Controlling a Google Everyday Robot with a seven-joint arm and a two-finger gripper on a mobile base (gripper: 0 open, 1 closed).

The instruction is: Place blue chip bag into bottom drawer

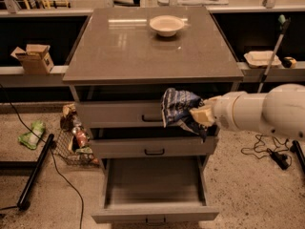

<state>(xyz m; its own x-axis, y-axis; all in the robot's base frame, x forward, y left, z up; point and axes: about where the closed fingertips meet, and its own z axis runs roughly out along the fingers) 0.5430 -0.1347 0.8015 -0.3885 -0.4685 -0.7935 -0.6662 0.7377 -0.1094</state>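
The blue chip bag (177, 108), crumpled dark-blue foil with white print, hangs in front of the top drawer's face, right of its handle. My gripper (199, 116) reaches in from the right on a thick white arm and is shut on the blue chip bag's right side. The bottom drawer (155, 213) is pulled out wide below, and its deep grey tray shows nothing inside. The bag is well above that tray, over its right half.
A cream bowl (167, 26) sits on the cabinet top (119, 51). The two upper drawers (152, 149) are nearly closed. A wire basket of packets (74, 142), a green packet (31, 135), cables and a black stand leg lie on the floor to the left.
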